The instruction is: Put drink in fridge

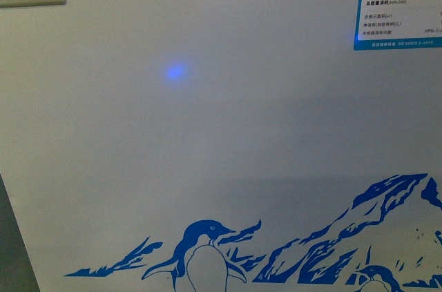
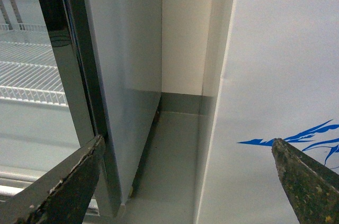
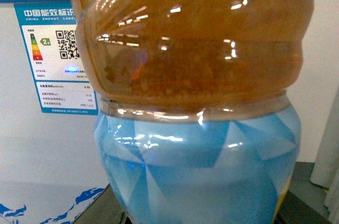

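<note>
The fridge (image 1: 221,140) fills the front view: a white wall with a blue penguin-and-mountain decal, very close. My right gripper (image 3: 198,218) is shut on the drink bottle (image 3: 190,75), amber liquid above a blue-and-white patterned label; the bottle fills the right wrist view, with the fridge's white side (image 3: 32,144) behind it. My left gripper (image 2: 188,181) is open and empty, its dark fingers (image 2: 63,187) spread beside the fridge's white side (image 2: 280,75). The fridge's lids and baskets are out of view.
A grey upright glass-door cabinet (image 2: 122,75) with white wire shelves (image 2: 26,70) stands beside the fridge, a narrow floor gap (image 2: 175,144) between them. An energy label (image 3: 55,57) and a spec sticker (image 1: 400,2) are on the fridge.
</note>
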You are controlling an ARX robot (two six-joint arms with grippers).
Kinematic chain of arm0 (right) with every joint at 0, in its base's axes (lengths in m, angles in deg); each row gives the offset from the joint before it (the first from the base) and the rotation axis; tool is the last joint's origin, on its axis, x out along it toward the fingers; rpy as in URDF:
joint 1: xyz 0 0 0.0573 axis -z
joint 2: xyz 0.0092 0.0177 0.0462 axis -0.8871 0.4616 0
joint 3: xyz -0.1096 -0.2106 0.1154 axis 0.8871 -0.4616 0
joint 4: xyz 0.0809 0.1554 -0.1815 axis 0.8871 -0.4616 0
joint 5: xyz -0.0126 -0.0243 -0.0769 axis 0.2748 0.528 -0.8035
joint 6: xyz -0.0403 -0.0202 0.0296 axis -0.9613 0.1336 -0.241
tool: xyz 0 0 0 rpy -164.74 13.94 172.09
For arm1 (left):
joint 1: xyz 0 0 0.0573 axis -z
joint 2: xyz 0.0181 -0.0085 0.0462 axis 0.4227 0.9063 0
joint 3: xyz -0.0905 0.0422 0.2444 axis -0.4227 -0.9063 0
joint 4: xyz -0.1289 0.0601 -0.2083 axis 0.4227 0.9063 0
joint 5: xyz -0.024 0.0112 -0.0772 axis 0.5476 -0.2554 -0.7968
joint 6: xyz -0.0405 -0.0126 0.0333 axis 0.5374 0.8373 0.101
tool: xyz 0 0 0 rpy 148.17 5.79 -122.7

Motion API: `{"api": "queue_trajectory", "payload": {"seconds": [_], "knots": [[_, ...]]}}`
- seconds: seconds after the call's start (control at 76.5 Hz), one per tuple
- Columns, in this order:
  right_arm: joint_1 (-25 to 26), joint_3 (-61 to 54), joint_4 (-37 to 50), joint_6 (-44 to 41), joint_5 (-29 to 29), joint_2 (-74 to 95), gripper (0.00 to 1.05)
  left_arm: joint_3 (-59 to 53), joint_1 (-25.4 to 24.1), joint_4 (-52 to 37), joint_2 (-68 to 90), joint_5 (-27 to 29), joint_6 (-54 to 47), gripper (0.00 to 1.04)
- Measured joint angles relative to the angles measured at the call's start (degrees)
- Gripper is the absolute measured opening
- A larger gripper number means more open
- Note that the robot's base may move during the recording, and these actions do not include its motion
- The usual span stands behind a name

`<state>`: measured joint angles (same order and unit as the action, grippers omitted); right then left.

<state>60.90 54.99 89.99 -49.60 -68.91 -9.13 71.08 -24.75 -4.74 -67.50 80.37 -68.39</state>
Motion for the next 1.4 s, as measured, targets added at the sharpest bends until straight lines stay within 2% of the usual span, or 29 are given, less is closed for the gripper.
{"api": "queue_trajectory", "payload": {"seconds": [1.399], "knots": [[0.0,-0.2,0.0,-0.1,0.0,0.0,0.37,0.0,0.0,0.0,0.0,0.0,0.0,0.97]]}}
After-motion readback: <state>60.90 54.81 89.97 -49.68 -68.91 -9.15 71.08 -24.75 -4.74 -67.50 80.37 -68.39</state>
